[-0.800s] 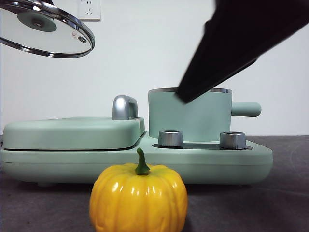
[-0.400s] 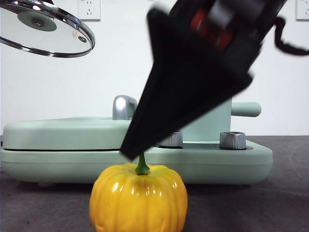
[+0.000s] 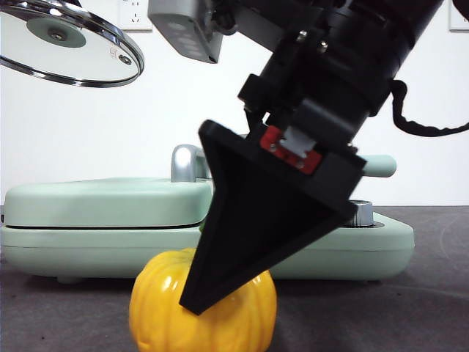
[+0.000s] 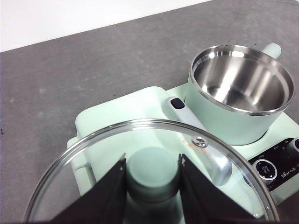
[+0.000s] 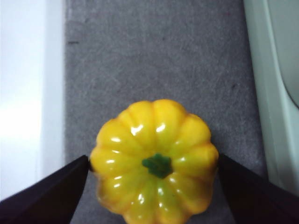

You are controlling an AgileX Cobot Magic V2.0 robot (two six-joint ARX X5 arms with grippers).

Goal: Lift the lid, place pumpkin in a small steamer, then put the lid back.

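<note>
Looking like a lab test bench, not a home kitchen: bare white wall (image 3: 220,88) with sockets (image 3: 135,13) standing behind a grey worktop (image 3: 432,308) carrying one mint-green cooker (image 3: 88,220).

One pumpkin (image 5: 154,161), one lid (image 4: 149,172), one steamer (image 4: 240,91) (uncovered, nothing inside), two grippers: left (image 4: 152,179), right (image 5: 152,175). Two sockets show on the wall.
</note>
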